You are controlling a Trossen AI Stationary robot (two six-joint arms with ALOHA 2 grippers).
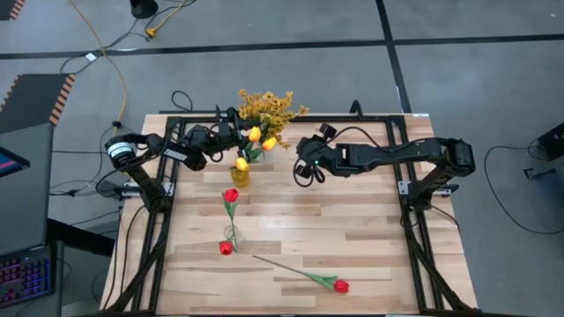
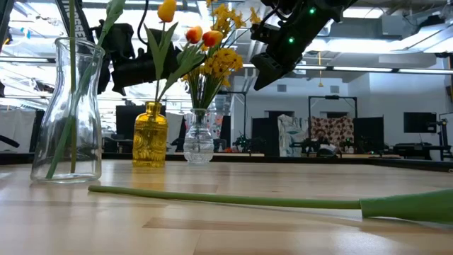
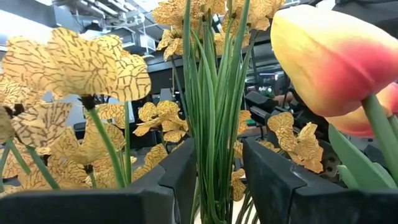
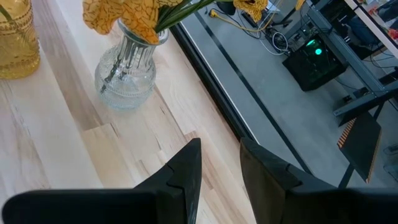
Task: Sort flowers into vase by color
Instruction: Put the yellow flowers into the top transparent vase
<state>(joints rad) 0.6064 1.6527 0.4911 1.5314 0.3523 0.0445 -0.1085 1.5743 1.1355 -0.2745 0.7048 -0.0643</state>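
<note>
Lying loose near the front of the table [image 1: 352, 233], 1 red tulip [image 1: 340, 285] waits unsorted. Behind it a tall clear vase [image 2: 69, 113] holds 2 red tulips [image 1: 231, 195]. Farther back, a yellow vase [image 2: 150, 134] carries a yellow tulip [image 2: 166, 10], and a small clear vase [image 2: 198, 138] holds the mustard sprays [image 2: 223, 60]. The left gripper [image 3: 214, 177], fingers apart, brackets those spray stems without touching them. The right gripper [image 4: 221, 165] hovers empty, fingers slightly parted. Which vase the 2 orange tulips [image 2: 202, 35] stand in is hard to tell.

Mustard sprays [image 1: 267, 106] and yellow-orange tulips [image 1: 261, 138] upright in far vases; red tulips [image 1: 231, 195] in near vase; one red tulip [image 1: 339, 285] flat on table.
</note>
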